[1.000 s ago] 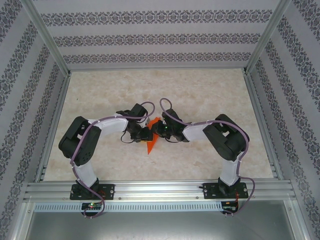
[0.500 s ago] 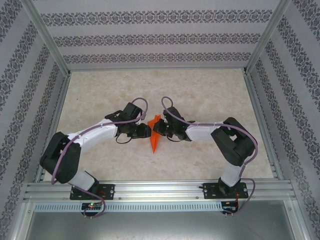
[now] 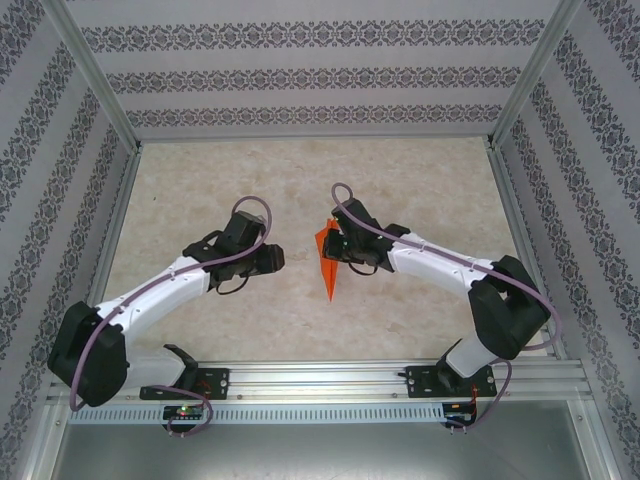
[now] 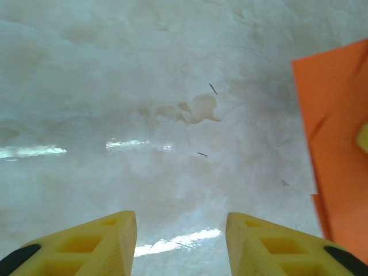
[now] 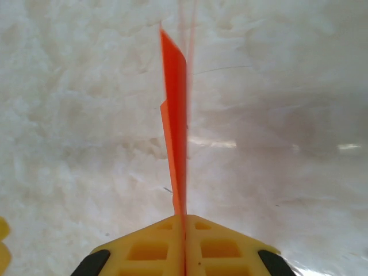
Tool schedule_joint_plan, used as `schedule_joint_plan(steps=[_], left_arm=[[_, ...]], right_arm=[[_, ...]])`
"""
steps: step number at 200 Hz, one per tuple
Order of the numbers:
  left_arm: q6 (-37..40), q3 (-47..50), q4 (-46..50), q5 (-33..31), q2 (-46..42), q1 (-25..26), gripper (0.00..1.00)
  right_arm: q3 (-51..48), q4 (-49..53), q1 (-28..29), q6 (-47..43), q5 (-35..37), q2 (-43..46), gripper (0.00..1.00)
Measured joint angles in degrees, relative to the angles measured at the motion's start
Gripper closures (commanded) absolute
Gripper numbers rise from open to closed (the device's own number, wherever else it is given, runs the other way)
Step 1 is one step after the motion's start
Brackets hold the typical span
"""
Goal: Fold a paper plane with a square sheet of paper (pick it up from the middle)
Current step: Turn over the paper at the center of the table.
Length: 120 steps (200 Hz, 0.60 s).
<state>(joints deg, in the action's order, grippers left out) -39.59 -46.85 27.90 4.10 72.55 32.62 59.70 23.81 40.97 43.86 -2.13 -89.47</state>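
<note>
Pulling away, left tool (image 3: 274, 258) leaves paper plane (image 3: 327, 264) to right tool (image 3: 339, 246).

**Orange paper plane (image 3: 328, 262) held on edge**

A narrow dart of bright orange paper is folded flat along its centre crease and kept upright on edge. Its middle is clamped in the closed right gripper (image 5: 185, 223), and its sharp tip is pointed away from that gripper.

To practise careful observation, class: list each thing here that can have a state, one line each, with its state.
paper plane: folded to a narrow point, pinched in the right claw.
right claw: shut on the paper plane.
left claw: open, empty, beside the paper plane, not touching it.
</note>
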Motion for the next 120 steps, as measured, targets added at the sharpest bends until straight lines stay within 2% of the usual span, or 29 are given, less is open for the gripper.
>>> schedule_joint_plan(steps=[41,75,96,120], left_arm=[[-1.2,1.2,0.3,-3.4,-2.4,-1.9,0.52],[-3.9,3.0,1.1,-6.4,-5.3,-3.9,0.51],[-6.0,4.2,2.6,-8.0,-6.4,-5.7,0.51],[-8.5,5.7,4.5,-9.7,-8.0,-7.5,0.5]], right_arm=[[12.9,21.9,4.7,-2.7,16.4,-1.6,0.91],[22.5,38.0,10.0,-1.6,30.0,-11.2,0.92],[26.6,44.2,13.2,-0.9,34.0,-20.0,0.92],[30.4,47.3,16.4,-0.4,35.3,-28.3,0.91]])
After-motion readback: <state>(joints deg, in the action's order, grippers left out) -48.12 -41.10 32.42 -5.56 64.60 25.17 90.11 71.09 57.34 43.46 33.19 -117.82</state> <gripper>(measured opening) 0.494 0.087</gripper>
